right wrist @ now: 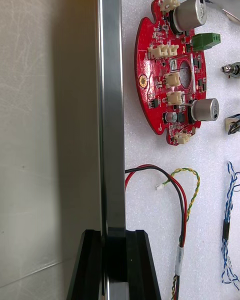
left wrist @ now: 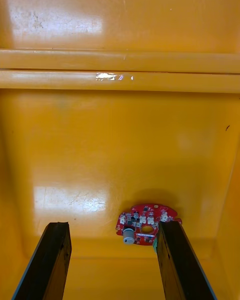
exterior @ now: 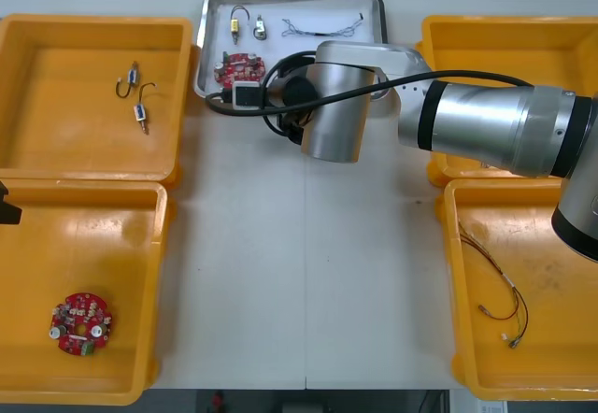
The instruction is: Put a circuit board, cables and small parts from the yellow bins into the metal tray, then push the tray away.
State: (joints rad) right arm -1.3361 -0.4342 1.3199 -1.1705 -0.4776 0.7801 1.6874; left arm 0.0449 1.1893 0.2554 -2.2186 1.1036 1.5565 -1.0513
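Two states: right pincer (right wrist: 114, 240) pinching rim of shiny metal tray (right wrist: 111, 80) at light table's (exterior: 299, 273) far edge; left pincer (left wrist: 112, 227) spread over near-left-corner yellow bin (left wrist: 120, 145).

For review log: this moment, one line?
right tool: shut on metal tray rim | inside: circuit board, cables, small parts | left tool: open over yellow bin

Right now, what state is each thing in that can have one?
metal tray: loaded with circuit board, cables, small metal parts.
right gripper: shut on the tray's rim.
left gripper: open above yellow bin.
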